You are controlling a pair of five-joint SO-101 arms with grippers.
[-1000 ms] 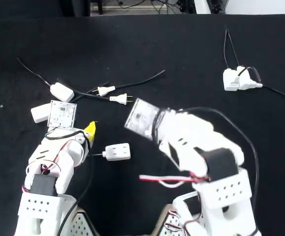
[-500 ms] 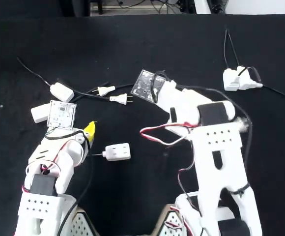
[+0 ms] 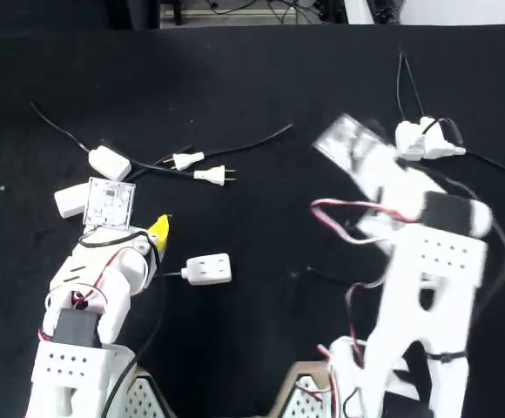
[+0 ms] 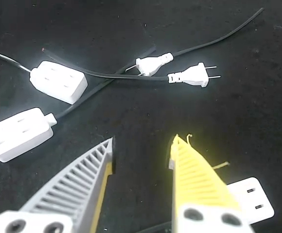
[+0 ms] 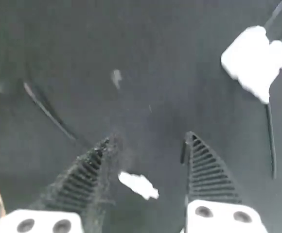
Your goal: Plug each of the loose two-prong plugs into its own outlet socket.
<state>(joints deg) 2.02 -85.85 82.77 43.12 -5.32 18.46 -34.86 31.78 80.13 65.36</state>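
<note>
Right tool (image 5: 148,138) swung right toward blocky white socket (image 3: 409,139), ribbed jaws spread — left tool (image 4: 143,140) spread too

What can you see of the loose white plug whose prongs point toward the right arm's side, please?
This plug is white and plastic-looking, with a tapered body and two bare metal prongs. It lies flat and unplugged on the black table. A black cord leaves its rear. The second plug lies close by, apart from it.

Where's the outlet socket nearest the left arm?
In the high view, the outlet socket lies just right of the left gripper, nearer the arm bases than the two loose plugs.
</note>
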